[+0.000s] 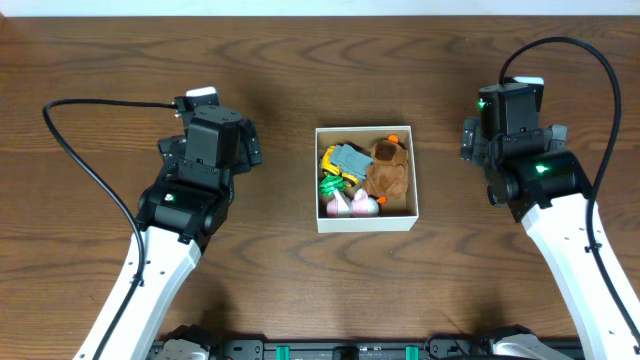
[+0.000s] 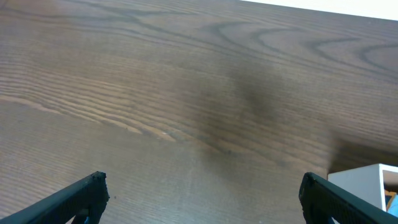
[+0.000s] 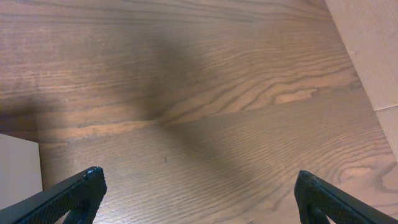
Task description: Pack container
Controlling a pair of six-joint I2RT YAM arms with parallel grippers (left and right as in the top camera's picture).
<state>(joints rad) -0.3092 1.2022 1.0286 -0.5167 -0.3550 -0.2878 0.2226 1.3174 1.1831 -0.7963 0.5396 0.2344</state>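
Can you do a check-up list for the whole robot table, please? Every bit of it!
Surface: brown wooden table, bare grain with soft shadows.
Job's things: container mid-table, holding a brown plush toy, a grey-and-yellow toy, a green toy and pink toys.
Clutter: nothing seen.
Grippers: left end effector open, empty; right end effector open, empty; both over bare wood.
Cables: black cable at left arm; second black cable at right arm.
Surroundings: pale surface beyond the table edge.

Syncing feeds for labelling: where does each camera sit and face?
Overhead: above the table, looking straight down on the container between left arm and right arm.
Left wrist: on that arm, facing the wood; open left gripper at the bottom.
Right wrist: likewise, open right gripper at the bottom.
Shared: both wrist views catch the container's white wall.
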